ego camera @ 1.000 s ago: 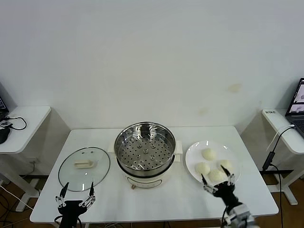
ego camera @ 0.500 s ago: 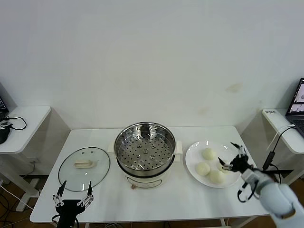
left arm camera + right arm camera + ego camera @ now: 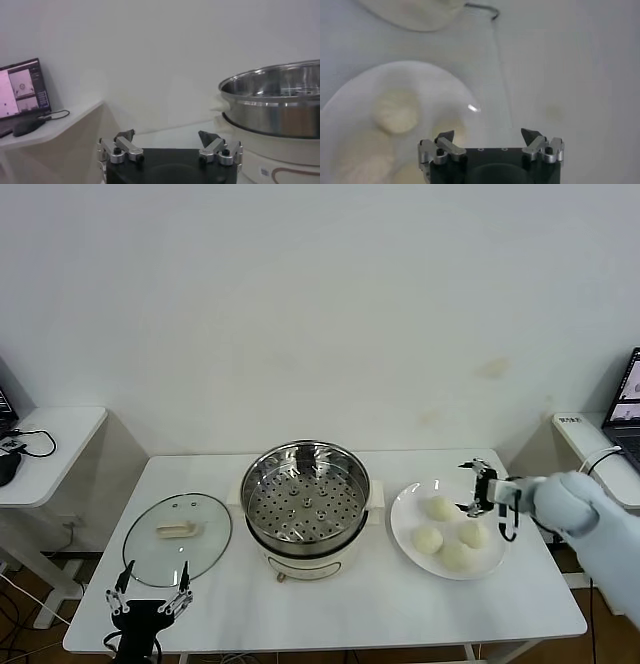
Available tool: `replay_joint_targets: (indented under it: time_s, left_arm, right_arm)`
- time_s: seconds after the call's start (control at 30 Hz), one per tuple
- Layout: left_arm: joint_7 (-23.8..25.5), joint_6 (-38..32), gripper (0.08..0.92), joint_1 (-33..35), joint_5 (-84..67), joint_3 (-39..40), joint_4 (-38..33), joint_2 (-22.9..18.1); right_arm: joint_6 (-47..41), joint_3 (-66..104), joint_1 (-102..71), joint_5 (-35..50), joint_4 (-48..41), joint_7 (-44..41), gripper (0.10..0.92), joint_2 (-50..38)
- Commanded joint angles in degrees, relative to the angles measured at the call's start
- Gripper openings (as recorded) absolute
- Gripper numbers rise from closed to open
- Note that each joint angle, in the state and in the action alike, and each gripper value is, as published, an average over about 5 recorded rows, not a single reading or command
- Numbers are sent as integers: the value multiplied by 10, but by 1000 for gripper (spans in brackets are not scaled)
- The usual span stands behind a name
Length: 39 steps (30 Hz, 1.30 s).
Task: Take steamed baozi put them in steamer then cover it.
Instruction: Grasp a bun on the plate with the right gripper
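Head view, with both wrist views. The right gripper [image 3: 481, 487] hangs above the far right edge of the white plate [image 3: 404, 506], its jaws spread wide and empty, the padded arm reaching in from the right. Four steamed baozi [image 3: 439, 508] lie on the plate just beneath and to the left of this gripper: one nearest the steamer side, one directly below the gripper, one nearest the front edge of the desk [image 3: 330, 604], and one at the back of the plate. None of the buns is touched. In the right wrist view the spread fingers [image 3: 443, 145] frame a bare stretch of desk, with the plate rim [image 3: 465, 95] and all four buns off to one side of the gripper [image 3: 490, 142].

The steamer [image 3: 305, 504], a shiny steel pot on a cream-white base, stands at the middle of the desk, well to the left of the right gripper; its perforated tray holds nothing. The cover [image 3: 178, 536], a clear glass lid with a cream-white handle, lies flat on the desk left of the steamer, close to it but apart.

The left gripper [image 3: 147, 596] waits well above the front left edge of the desk, just in front of the cover, its jaws open and holding nothing. In the left wrist view its gripper [image 3: 170, 147] faces forward, the steamer wall [image 3: 275, 107] rising to one side, and a side table with a laptop [image 3: 22, 90] stands beyond on the other.
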Motion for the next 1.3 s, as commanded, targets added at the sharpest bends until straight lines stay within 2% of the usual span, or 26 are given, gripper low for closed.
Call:
replay_joint_targets:
  time_s: [0.03,0.47,0.87,1.17,1.3]
  left_arm:
    - [0,1,823,-1,2,-1,0,0]
    - [4,2,823,0,1,-16,-2,3]
    - [6,1,823,4,-1,-22,0,5]
    - [6,1,823,4,-1,-24,1,6]
    - [6,0,823,3,-1,-23,2,6]
  right_arm:
    - [3,-198,181,2,-94,-105,823,4]
    - [6,-188,150,0,-202,-79,823,125]
    - [7,-182,144,-31,-278,-72,815,182]
    - [6,-175,136,-42,-293,-67,753,196]
    - [6,-175,134,-46,-298,-62,691,200]
